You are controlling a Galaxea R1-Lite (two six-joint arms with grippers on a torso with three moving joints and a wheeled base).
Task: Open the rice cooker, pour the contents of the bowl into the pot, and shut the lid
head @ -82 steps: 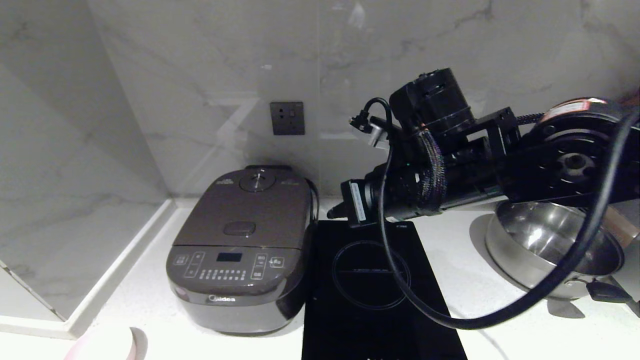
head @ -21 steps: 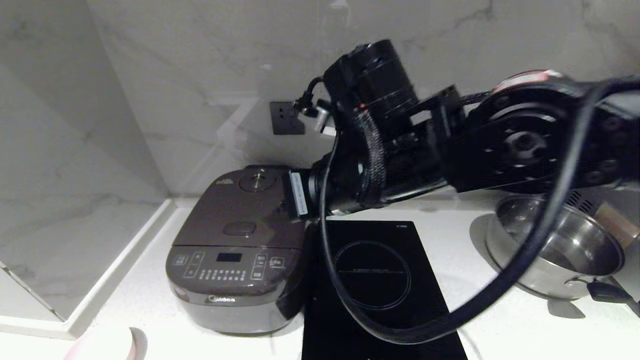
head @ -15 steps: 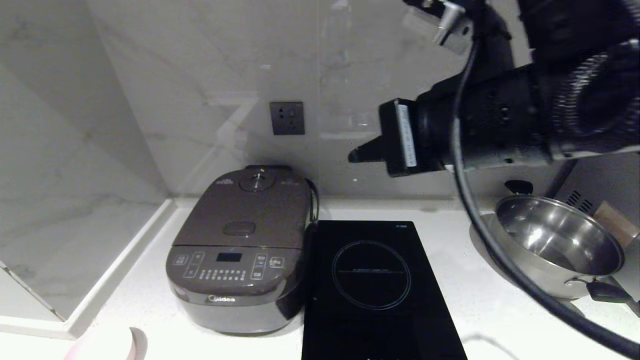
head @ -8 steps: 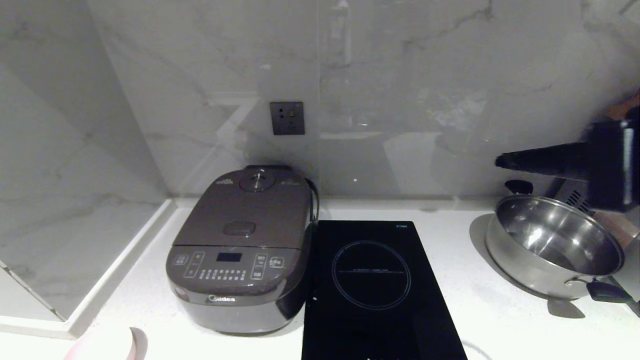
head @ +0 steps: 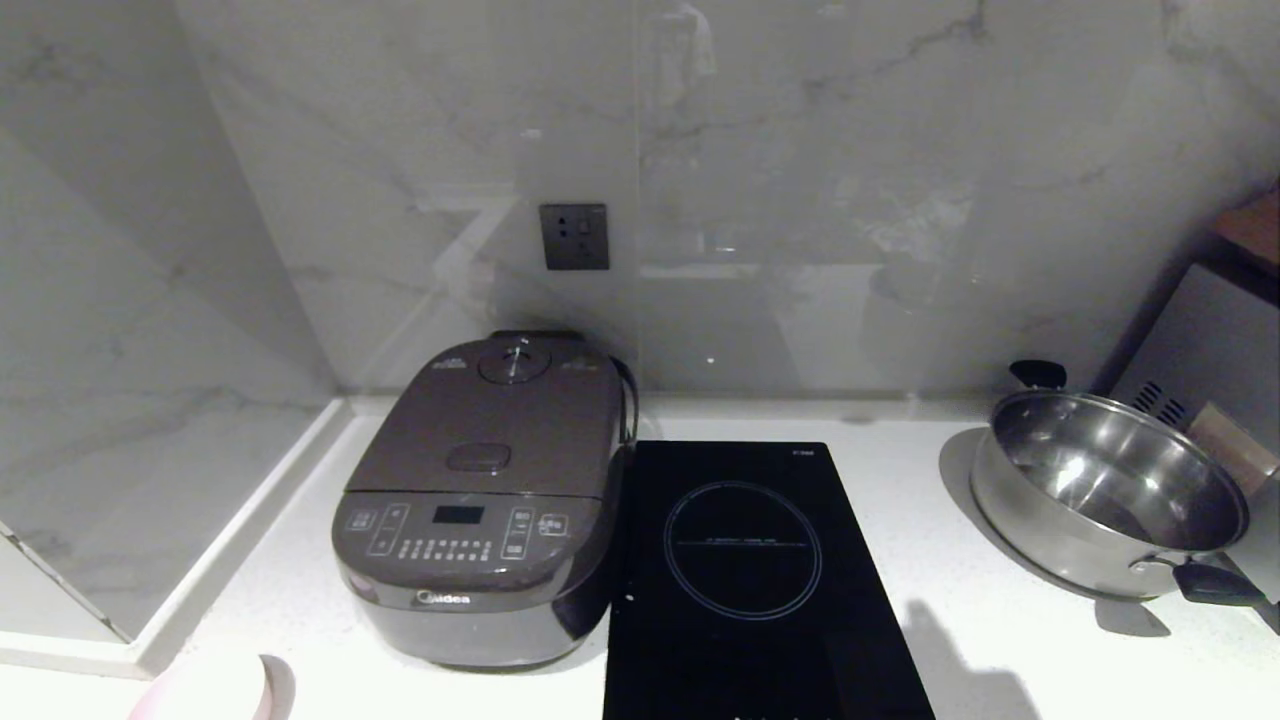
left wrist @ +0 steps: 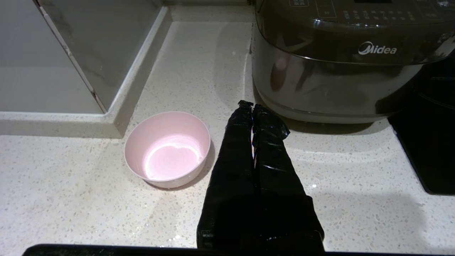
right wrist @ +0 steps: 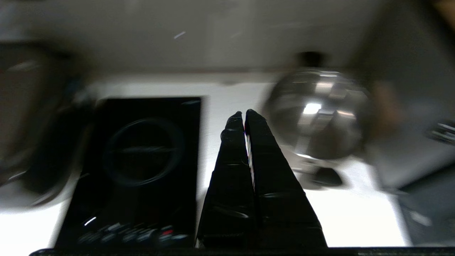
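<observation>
Bowl: the pale pink bowl (left wrist: 167,149) stands upright on the speckled white counter (left wrist: 71,199), leftmost of the things, in front of the rice cooker's front left corner; its inside looks bare, only a glossy shine on the bottom. In the head view only its rim shows at the lower edge (head: 215,690).
Left gripper: the left gripper (left wrist: 251,106) hangs low over the counter just beside the bowl, tips near the cooker's base, fingers pressed together with nothing between them.
Rice cooker: the rice cooker (head: 480,500) sits on the counter in the corner by the marble wall, touching or almost touching the black hob at its right side.
Lid: the lid (head: 495,425) is down flat, so the inside of the cooker is hidden.
Hob: the black induction hob (head: 745,570) lies flat between cooker and pan, nothing on it.
Right gripper: the right gripper (right wrist: 244,115) is out of the head view; its own camera shows it above the counter between hob and pan, fingers closed together, holding nothing.
Steel pan: the shiny steel pan (head: 1105,490) stands at the far right, apparently empty.
</observation>
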